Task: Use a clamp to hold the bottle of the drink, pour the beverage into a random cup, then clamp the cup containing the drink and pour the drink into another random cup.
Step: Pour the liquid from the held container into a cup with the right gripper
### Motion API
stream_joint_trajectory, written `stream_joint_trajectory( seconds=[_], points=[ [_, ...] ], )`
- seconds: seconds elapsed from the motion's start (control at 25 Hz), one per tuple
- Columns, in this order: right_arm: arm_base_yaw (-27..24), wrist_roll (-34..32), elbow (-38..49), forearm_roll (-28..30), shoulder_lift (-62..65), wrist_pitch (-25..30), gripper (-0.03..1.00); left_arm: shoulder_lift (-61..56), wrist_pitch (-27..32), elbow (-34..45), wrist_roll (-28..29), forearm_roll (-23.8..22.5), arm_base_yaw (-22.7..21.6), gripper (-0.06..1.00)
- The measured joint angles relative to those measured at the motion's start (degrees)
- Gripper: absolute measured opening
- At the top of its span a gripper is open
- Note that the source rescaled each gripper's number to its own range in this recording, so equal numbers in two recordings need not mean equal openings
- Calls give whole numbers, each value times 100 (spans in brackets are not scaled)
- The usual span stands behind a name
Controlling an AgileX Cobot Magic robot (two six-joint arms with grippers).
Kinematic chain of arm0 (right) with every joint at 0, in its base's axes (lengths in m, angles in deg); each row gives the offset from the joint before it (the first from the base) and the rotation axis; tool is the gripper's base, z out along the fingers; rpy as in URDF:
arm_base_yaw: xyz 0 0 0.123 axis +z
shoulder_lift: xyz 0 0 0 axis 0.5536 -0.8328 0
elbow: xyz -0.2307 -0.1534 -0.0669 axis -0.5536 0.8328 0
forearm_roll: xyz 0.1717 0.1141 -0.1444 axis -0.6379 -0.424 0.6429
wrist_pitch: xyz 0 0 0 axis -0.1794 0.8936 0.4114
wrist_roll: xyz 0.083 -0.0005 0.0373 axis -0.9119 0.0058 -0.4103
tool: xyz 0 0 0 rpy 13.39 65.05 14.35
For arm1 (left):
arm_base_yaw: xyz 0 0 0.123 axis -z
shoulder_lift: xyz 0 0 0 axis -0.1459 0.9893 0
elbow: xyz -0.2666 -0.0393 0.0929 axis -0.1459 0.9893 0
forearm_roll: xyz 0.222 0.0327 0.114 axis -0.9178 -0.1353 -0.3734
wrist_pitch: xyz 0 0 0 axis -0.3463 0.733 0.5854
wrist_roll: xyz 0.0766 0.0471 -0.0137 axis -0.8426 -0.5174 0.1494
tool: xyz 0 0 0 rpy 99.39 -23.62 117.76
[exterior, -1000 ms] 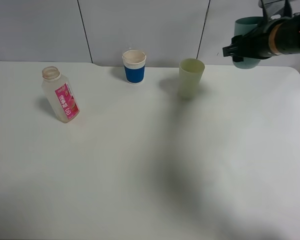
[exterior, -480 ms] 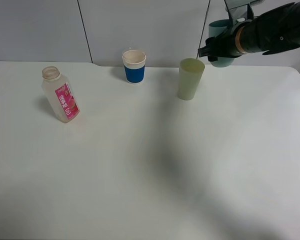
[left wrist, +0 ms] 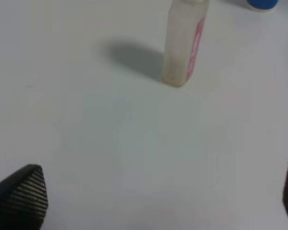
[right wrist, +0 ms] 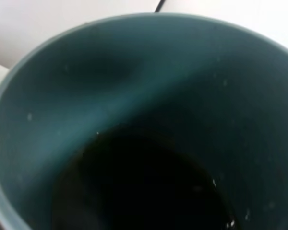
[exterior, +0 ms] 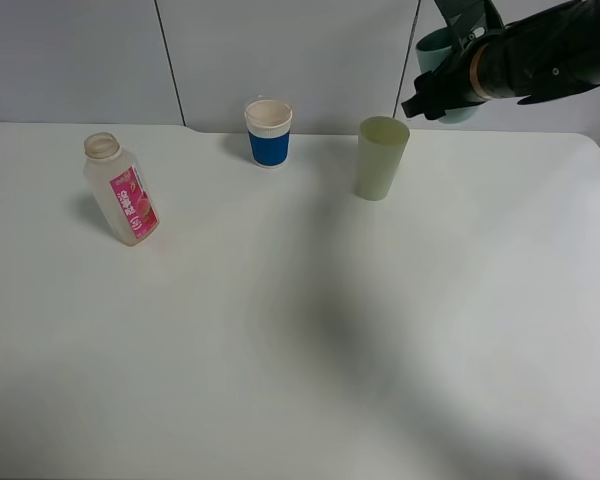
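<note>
Exterior high: right pincer clamps teal cup aloft (left pincer spread wide apart).

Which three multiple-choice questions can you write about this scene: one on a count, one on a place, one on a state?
1. How many cups stand on the table?
A. one
B. two
C. three

2. Where is the teal cup?
A. on the table
B. inside another cup
C. in the air, gripped by the right end effector

3. How is the bottle?
A. upright, without a cap
B. lying on its side
C. upright, capped

Answers:
1 B: only the blue-banded cup and the pale green cup stand there.
2 C: the end effector holds it above the table's far right part.
3 A: it stands on its base and its open mouth shows on top.
</note>
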Motion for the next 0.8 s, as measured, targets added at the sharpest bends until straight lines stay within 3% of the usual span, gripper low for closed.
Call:
stream_joint_trajectory(
  seconds=[0.6, 0.8],
  points=[
    [469, 688, -106, -11, -141, 652, 0, 0, 0, 0, 0, 0, 0, 100],
    [584, 1281, -106, -11, -141, 799, 0, 0, 0, 0, 0, 0, 0, 100]
  ],
)
